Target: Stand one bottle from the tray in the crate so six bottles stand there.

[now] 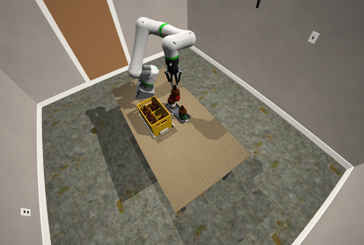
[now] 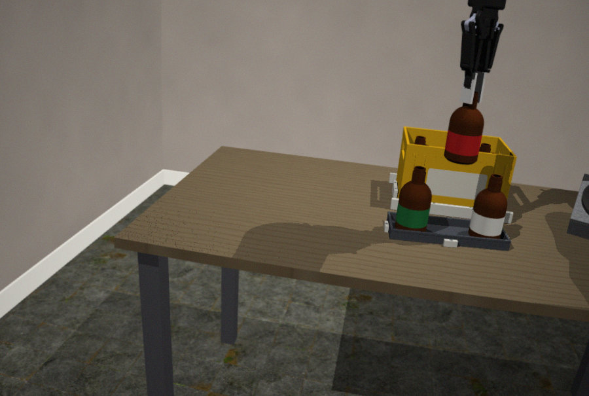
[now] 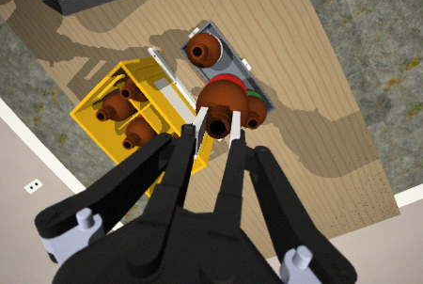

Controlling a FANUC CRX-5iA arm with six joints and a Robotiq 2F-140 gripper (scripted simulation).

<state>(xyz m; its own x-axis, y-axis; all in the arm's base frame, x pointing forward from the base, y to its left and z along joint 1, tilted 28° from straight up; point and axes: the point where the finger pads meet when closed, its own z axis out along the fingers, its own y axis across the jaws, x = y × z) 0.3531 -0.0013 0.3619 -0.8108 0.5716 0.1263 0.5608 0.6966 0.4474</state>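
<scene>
Three label colours outside the crate: red, green, white, each a band on a brown bottle. I can make out no wording on them. Small red marking on the arm (image 1: 141, 44), too small to read. Pale panel on the long side of the yellow crate (image 1: 158, 129) (image 2: 440, 158) (image 3: 146, 85).

Gripper (image 1: 174, 86) (image 2: 472, 100) (image 3: 219, 119) pointing down, its fingers narrow, closed either side of the neck of the red-labelled bottle (image 1: 175, 94) (image 2: 464, 137) (image 3: 226, 100). Bottle hangs neck up, roughly upright, its base off the tray (image 1: 176, 113) (image 2: 447, 227) (image 3: 239, 71) and above it, outside the crate.

Green-labelled bottle (image 1: 182, 112) (image 2: 413, 205) (image 3: 254, 112) and white-labelled bottle (image 1: 171, 102) (image 2: 489, 213) (image 3: 203, 51) stand upright on the tray, well towards opposite ends, a gap between. Crate sits level beside the tray on the wooden table (image 1: 191, 154) (image 2: 285, 201) (image 3: 291, 37). Five brown necks show inside it from above; those bottles' labels mostly hidden by the walls and dividers.
</scene>
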